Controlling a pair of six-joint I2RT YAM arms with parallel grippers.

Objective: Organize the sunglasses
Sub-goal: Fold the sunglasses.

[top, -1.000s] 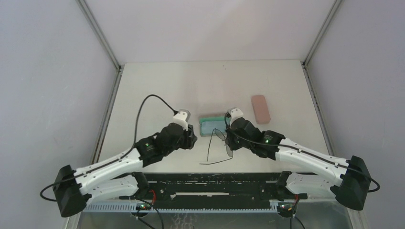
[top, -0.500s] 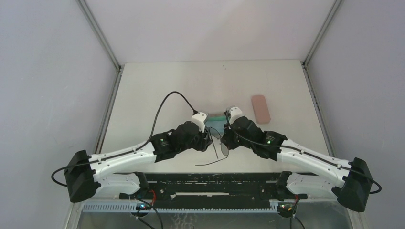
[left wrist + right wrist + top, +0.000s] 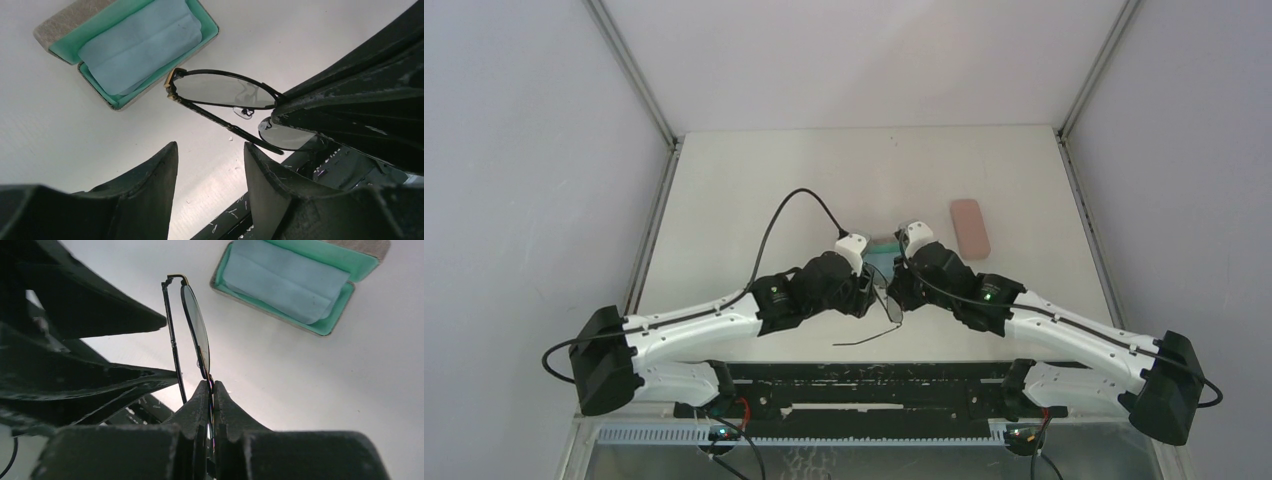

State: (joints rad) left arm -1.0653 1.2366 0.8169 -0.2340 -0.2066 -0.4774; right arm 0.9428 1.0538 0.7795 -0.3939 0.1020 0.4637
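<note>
The right gripper [image 3: 211, 385] is clenched on the sunglasses [image 3: 220, 90], pinching the thin black frame near the bridge between the two dark lenses (the lenses stand edge-on to its wrist camera). One side arm [image 3: 864, 338] is swung out and trails toward 7 o'clock in the top view; whether its tip touches the table [image 3: 754, 190] cannot be told. The left gripper [image 3: 210, 146] sits at 9 o'clock of the glasses, just beside them, its jaws parted with nothing between them. At 12 o'clock of the glasses, near them, a grey-brown case [image 3: 50, 30] lies open with its green lining up and a light blue cloth [image 3: 140, 45] inside. A closed pink case [image 3: 970, 227] lies at 2 o'clock, well apart.
</note>
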